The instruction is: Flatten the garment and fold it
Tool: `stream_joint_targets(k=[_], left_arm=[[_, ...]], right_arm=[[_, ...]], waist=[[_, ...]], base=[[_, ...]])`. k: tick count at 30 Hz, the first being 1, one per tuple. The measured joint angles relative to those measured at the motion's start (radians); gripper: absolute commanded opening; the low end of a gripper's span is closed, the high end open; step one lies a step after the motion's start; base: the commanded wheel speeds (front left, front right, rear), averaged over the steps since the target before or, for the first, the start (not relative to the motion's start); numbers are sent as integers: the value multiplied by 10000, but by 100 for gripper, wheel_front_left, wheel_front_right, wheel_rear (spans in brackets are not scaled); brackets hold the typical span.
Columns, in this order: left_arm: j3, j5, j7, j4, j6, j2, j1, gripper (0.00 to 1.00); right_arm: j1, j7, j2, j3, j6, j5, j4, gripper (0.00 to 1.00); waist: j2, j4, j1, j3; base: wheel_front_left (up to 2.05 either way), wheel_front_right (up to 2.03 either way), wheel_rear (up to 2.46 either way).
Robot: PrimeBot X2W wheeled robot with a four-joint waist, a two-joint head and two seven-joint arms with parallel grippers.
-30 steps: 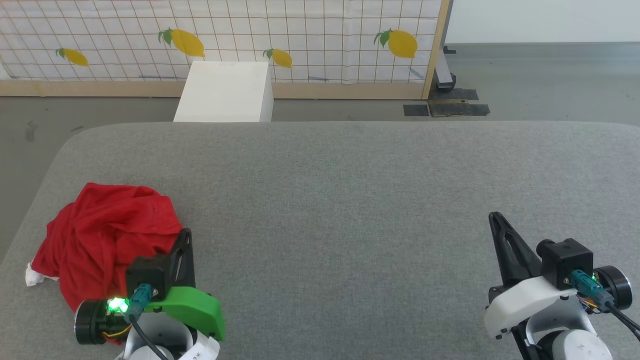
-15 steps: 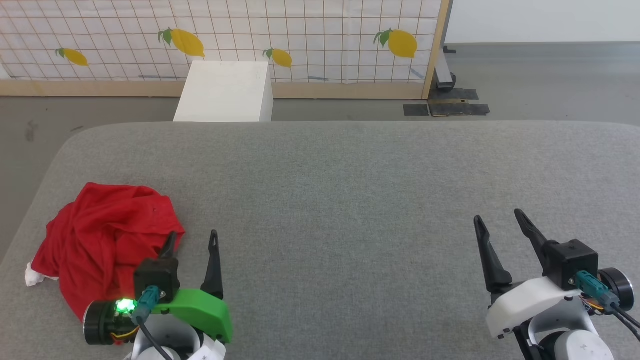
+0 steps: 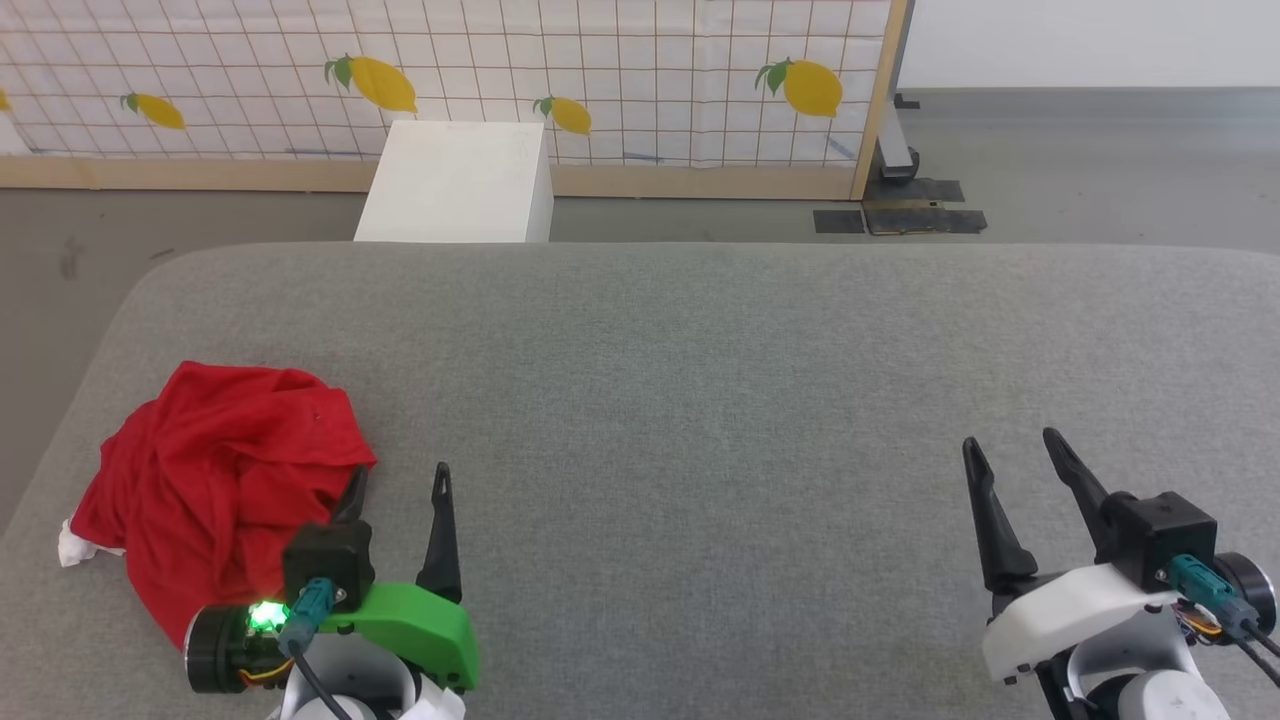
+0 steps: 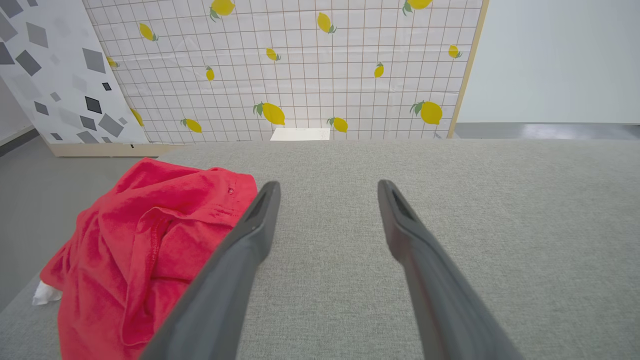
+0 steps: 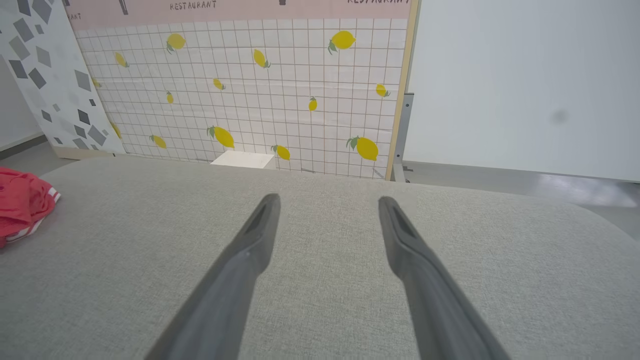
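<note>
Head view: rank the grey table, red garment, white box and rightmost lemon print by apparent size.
1. grey table
2. red garment
3. white box, which stands farther back, so its true size is unsure
4. lemon print

Grey fabric-covered surface w/ rounded corners spans the fg. Behind its far edge, a white box on the grey floor. Backdrop: white grid panel w/ lemon print, wood frame, a pink strip up top reading "RESTAURANT". To its left, a grey-shapes panel. Black patches, prob. tape, by the frame's foot. Plain white wall to the right.
</note>
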Motion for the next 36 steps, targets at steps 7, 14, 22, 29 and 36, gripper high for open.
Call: stream_joint_targets(k=[7,14,22,29,36], left_arm=[[-104,-63,-128,71,98,0,-2,100],[-186,-144,-318,128,259,0,-2,100],[-257,-334,-500,174,360,0,-1,100],[-353,-395,-623,213,468,0,2,100],[-476,-435,-788,261,571,0,7,100]], right_arm=[[76,-142,0,-82,0,140,75,100],[128,-314,0,-169,0,309,169,100],[278,-495,0,-224,0,458,257,100],[295,-623,2,-236,0,577,330,100],[399,-786,2,-259,0,698,412,100]], waist=[[0,164,0,7],[0,536,0,11],[0,998,0,17],[0,1449,0,16],[0,1911,0,36]], base=[[0,0,0],[0,0,0],[0,0,0],[0,0,0],[0,0,0]])
